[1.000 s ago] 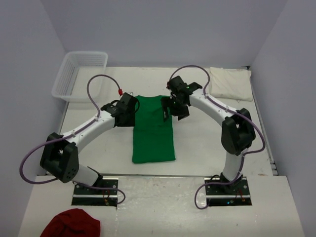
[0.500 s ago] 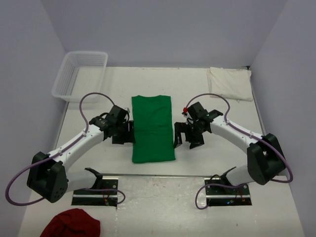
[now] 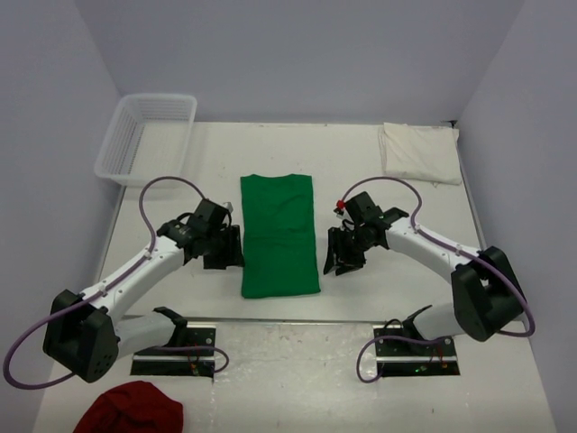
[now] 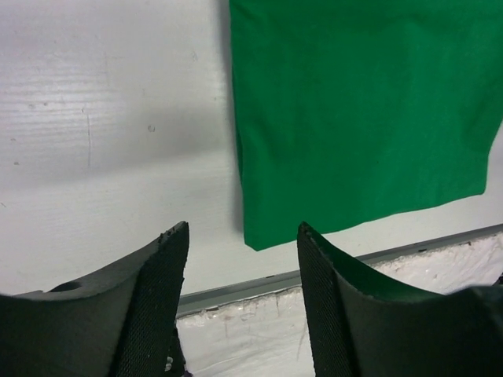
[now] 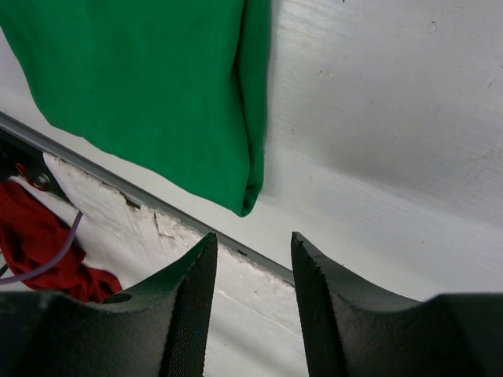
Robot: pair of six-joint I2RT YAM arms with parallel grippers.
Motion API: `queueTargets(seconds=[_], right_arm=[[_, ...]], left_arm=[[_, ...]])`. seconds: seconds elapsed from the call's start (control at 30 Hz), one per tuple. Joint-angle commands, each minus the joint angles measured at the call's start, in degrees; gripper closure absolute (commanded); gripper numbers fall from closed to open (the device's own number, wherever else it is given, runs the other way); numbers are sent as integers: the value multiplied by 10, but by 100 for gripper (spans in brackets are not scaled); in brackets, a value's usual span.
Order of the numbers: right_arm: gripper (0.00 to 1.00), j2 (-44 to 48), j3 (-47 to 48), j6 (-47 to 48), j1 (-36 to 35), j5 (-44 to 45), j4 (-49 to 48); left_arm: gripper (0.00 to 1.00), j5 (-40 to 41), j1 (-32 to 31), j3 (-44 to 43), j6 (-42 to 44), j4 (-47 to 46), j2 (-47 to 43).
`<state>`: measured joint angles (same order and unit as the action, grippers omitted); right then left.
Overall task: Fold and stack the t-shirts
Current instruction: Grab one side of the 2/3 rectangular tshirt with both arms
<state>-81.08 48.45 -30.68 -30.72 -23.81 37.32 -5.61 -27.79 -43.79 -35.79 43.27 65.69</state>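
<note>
Saw green t-shirt (image 3: pixel 279 234) folded into a long strip on the desk (image 3: pixel 270 149) between left tool (image 4: pixel 244 232) and right tool (image 5: pixel 253 239), long axis running near to far. Found both tools parted, empty. Noted cream t-shirt (image 3: pixel 419 153) folded, well beyond right tool.

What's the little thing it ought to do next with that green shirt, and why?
Probably bring both jaws in onto the near corners of the green shirt and pinch them. It lies flat as a long folded strip, and the open, empty jaws sit just outside its near end, one each side.
</note>
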Motion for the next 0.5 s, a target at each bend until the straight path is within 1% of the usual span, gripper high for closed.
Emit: queueTargets(seconds=[0.0,0.1,0.17,0.2,0.23,0.27,0.47], right_arm=[[55,-15,-7,-8,0,-28,-36],[55,-28,-17,-17,0,-45,-54],[52,-36,-25,-20,0,-57,-69],[50,-39,-27,-21,0,-63,-74],[42,-41,-34,-22,0,-68,-85],[39,-43,-37,-23,0,-76,-88],[40,-66,-49,-24,0,-84,-107]], left_arm=[[40,-16,3,19,4,-5,3],[38,-31,3,45,2,-20,13],[38,-50,3,62,-5,-43,9],[37,-56,3,71,-9,-48,8],[36,-58,3,71,-9,-49,8],[36,-60,3,69,-9,-47,8],[35,-82,3,76,-22,-63,14]])
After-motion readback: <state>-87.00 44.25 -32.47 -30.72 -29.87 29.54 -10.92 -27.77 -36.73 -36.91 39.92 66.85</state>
